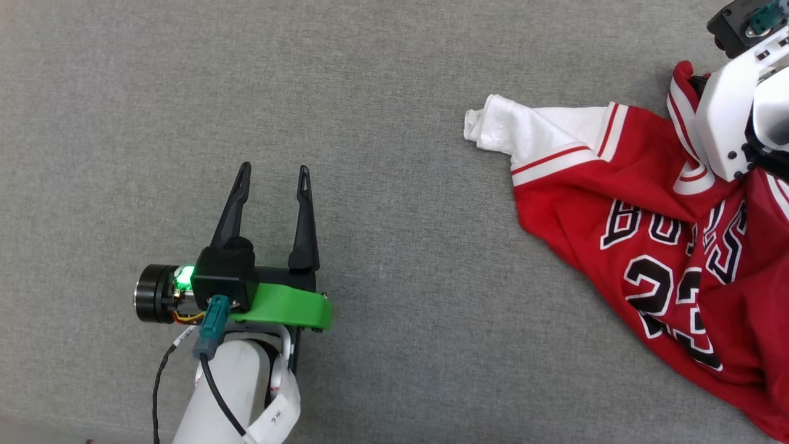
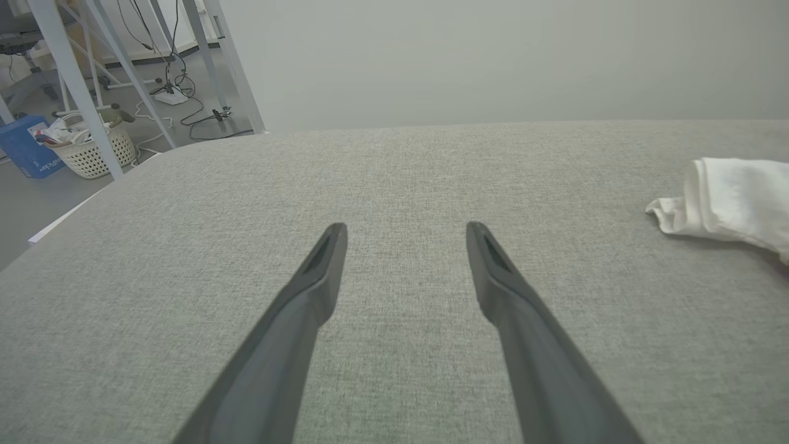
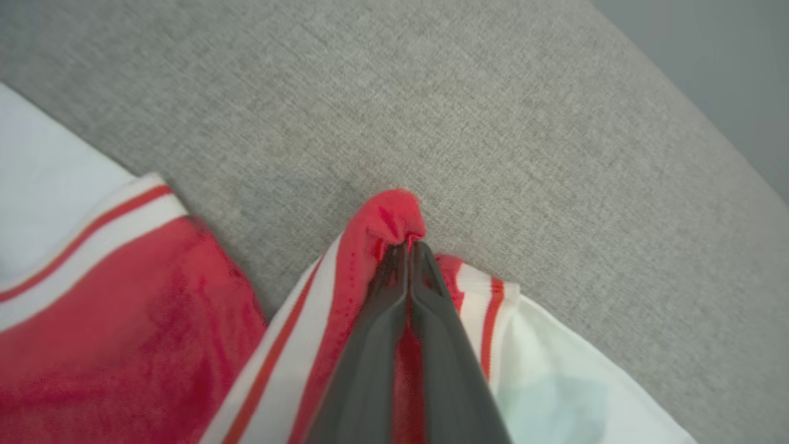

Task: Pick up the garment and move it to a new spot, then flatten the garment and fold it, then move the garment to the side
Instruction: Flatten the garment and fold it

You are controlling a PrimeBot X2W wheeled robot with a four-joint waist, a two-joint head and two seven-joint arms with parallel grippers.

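Garment (image 1: 585, 191), red: striped trim pinched in my right tool (image 3: 408, 246). Left tool (image 1: 272, 176) spread, garment well off its right. I'd lift high, slowly, before carrying across the surface (image 1: 370, 92).

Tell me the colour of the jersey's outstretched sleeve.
White: the sleeve meets the red jersey at red-striped white trim. The head view shows it best.

There was one garment (image 1: 573, 203), two grippers, namely the left gripper (image 1: 275, 168) and the right gripper (image 3: 408, 246), one white basket (image 2: 92, 157) and one blue box (image 2: 23, 148)
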